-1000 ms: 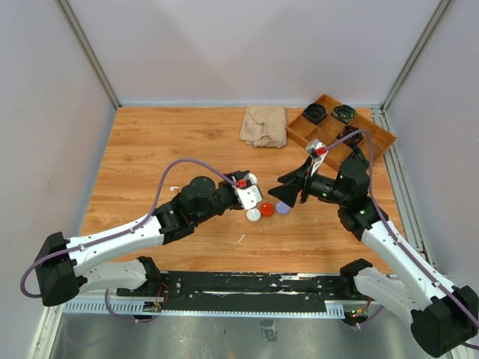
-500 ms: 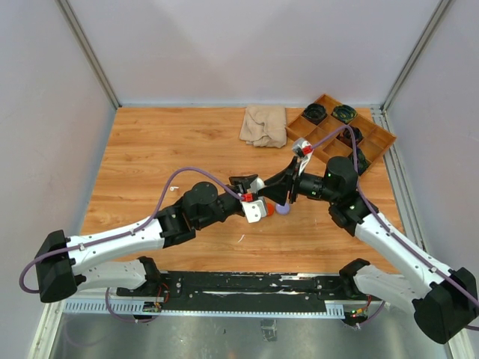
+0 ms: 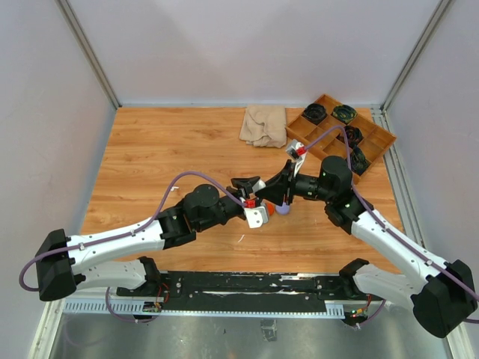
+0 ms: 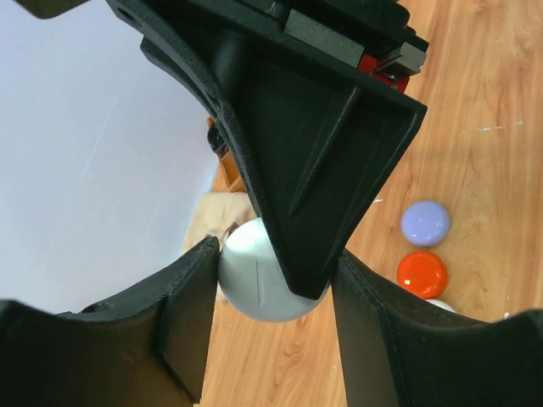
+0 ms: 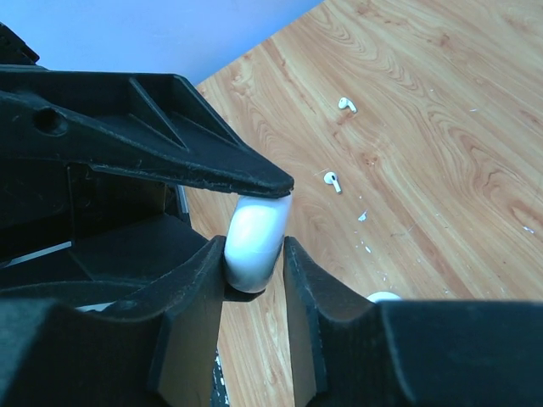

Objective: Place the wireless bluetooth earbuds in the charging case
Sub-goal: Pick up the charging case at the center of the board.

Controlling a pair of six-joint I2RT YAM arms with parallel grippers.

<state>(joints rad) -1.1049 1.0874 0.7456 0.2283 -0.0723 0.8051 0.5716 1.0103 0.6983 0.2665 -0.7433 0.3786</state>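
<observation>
My left gripper (image 3: 253, 193) (image 4: 273, 254) is shut on the rim of a white round charging case (image 4: 248, 284), held above the table. My right gripper (image 3: 274, 194) (image 5: 254, 244) meets it from the right, its two fingers pressed against the case's flat faces (image 5: 253, 242). In the left wrist view one right finger (image 4: 314, 170) covers much of the case. Two tiny white earbuds (image 5: 345, 104) (image 5: 332, 181) lie loose on the wood beyond. One earbud (image 3: 172, 188) shows at the left in the top view.
A purple case (image 4: 425, 223), an orange case (image 4: 422, 273) and part of a white case (image 5: 383, 297) lie on the table under the grippers. A beige cloth (image 3: 263, 124) and a wooden tray (image 3: 374, 131) of black parts sit at the back right.
My right gripper has moved slightly left to the white case. My left gripper has carried the case slightly right and back to meet it.
</observation>
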